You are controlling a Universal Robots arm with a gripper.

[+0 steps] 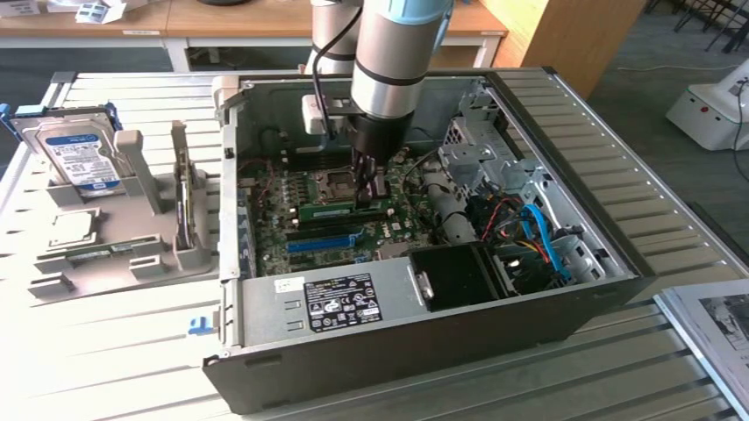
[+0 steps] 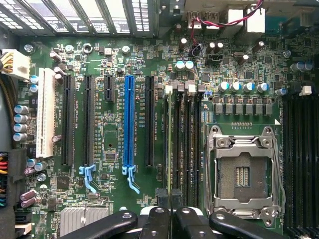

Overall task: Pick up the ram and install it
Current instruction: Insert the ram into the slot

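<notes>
Case [image 1: 387, 351] open above, cables [image 1: 538, 232] and drive cage [image 1: 474, 145] crowd the exterior view's right, CPU socket [image 2: 241, 172] flanks the ram [image 1: 330, 210].

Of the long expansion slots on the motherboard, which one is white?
The white slot at the end of the row, beside the silver capacitors; the others are black, except one blue slot.

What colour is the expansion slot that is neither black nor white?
The slot is blue; the wrist view shows it best.

It looks like a robotics lab: an open black metal computer case [image 1: 410, 342] stands on a slatted pale metal table [image 1: 117, 360], with brown wooden desks [image 1: 234, 22] behind it and a grey plastic parts holder [image 1: 117, 254] just beside it.
</notes>
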